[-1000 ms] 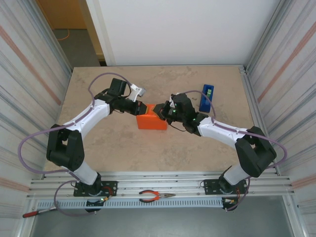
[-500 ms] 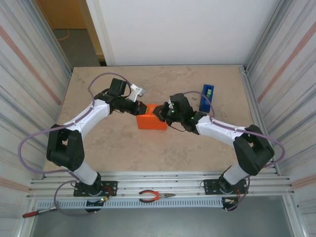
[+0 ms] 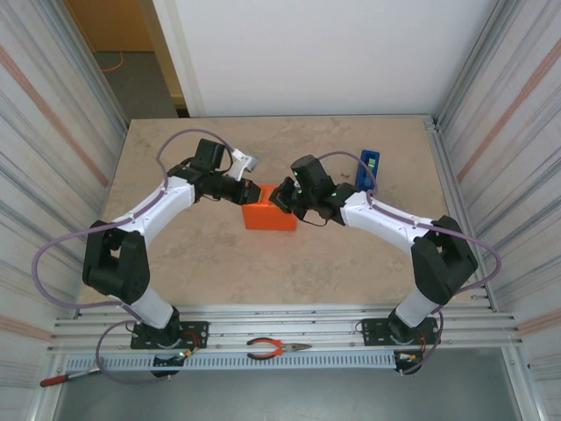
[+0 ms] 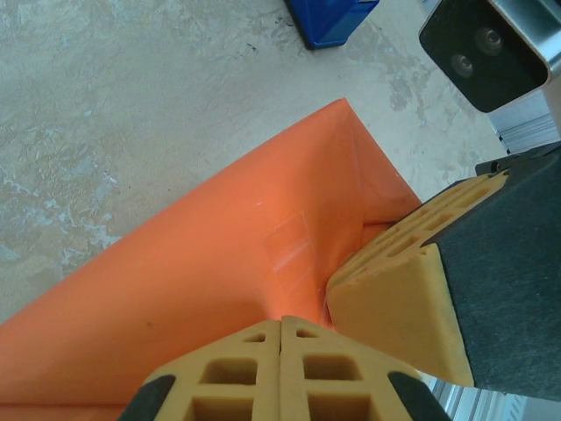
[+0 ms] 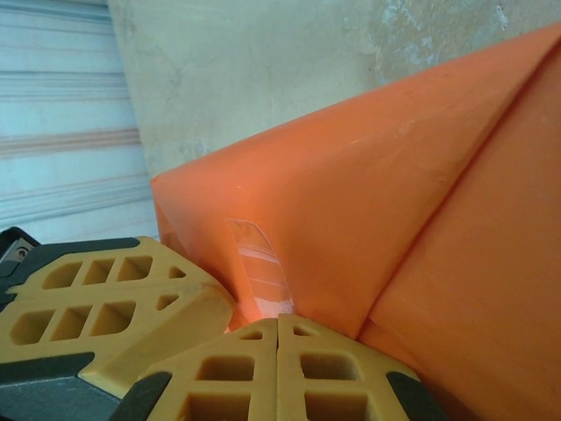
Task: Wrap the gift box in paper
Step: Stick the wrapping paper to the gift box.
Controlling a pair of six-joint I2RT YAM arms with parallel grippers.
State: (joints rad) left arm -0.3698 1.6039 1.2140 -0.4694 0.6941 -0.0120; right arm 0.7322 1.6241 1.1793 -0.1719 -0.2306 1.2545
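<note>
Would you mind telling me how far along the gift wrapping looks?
Done: the paper covers the gift box, and a clear tape strip holds one fold. In hand: the left gripper and right gripper, both shut, press its top edge. Left: possibly more taping; the tape dispenser stands nearby.

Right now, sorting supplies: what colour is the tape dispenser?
The tape dispenser is blue, clearest from the top external view.

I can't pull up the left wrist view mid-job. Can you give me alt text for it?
The shut left gripper rests its tips on the orange-wrapped gift box beside a strip of clear tape, with the right gripper's fingers wedged alongside. A blue tape dispenser sits on the beige table beyond.
</note>
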